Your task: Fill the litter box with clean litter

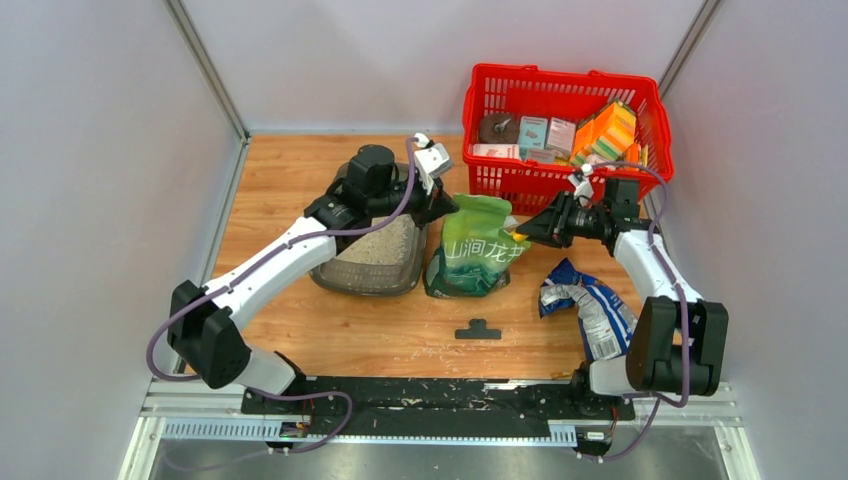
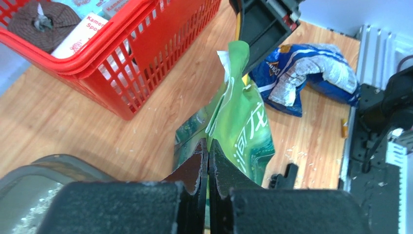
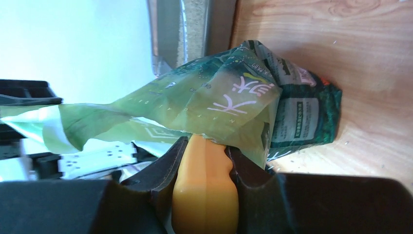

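Note:
The litter box (image 1: 372,262), a dark grey tray, lies left of centre with pale clean litter (image 1: 380,243) inside; its rim (image 2: 34,170) and its wall (image 3: 168,34) show in both wrist views. A green bag (image 1: 478,252) stands just right of it. My left gripper (image 1: 452,207) is shut on the bag's top edge (image 2: 208,152), the jaws pressed together over a thin strip of green film. My right gripper (image 1: 522,233) is shut on a yellow plastic handle (image 3: 207,190), whose far end goes under the bag's open mouth (image 3: 214,105).
A red plastic basket (image 1: 565,160) of packaged goods stands at the back right, close behind both grippers. A crumpled blue-and-white bag (image 1: 590,305) lies by the right arm. A small black T-shaped part (image 1: 478,330) rests near the front, and stray granules dot the wood.

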`<state>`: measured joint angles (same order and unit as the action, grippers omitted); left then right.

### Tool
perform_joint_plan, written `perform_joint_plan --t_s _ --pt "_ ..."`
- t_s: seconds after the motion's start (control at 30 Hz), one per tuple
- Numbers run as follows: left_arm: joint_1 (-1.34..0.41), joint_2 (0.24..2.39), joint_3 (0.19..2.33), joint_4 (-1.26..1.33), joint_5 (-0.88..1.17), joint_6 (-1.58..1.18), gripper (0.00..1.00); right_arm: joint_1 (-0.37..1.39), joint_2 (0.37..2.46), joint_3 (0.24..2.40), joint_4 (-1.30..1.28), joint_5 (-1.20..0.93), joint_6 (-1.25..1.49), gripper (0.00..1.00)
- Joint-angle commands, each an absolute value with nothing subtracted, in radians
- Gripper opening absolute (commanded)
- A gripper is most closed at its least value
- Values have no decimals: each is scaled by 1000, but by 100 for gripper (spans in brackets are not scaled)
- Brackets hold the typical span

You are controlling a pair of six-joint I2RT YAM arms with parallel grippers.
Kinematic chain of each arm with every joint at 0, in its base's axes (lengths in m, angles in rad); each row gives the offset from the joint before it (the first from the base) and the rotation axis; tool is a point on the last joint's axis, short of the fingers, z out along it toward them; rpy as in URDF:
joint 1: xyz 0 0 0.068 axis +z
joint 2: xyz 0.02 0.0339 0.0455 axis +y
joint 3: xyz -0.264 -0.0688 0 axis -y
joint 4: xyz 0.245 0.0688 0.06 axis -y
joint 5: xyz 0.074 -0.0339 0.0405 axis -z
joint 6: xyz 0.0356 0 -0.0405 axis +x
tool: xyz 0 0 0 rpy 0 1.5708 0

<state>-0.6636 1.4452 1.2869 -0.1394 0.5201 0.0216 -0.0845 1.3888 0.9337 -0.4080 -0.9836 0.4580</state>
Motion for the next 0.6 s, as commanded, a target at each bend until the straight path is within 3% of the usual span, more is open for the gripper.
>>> perform_joint_plan --t_s 0.0,0.57 --pt "-646 1353 1359 -141 503 181 0 -155 1376 914 -448 -1109 619 0" --pt "-647 1322 1353 -261 486 367 0 -324 1345 962 -460 -1365 471 0"
